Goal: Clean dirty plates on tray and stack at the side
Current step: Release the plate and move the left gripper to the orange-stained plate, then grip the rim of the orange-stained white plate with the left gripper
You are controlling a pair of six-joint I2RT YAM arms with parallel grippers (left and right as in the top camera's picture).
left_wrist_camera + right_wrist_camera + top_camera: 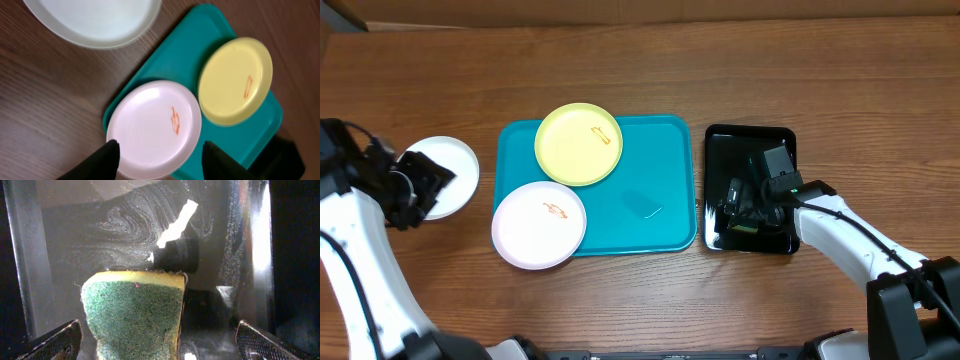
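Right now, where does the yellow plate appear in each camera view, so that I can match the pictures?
Overhead: the yellow plate is left of centre, on the upper part of the turquoise tray.
Left wrist: right of centre, on the same tray.
Right wrist: not in it; only a sponge in the black tray.
Shared landmark: the white plate with an orange smear, next to it.

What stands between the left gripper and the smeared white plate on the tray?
Nothing visible does. The open left gripper faces the smeared white plate, which lies uncovered at the corner of the tray.
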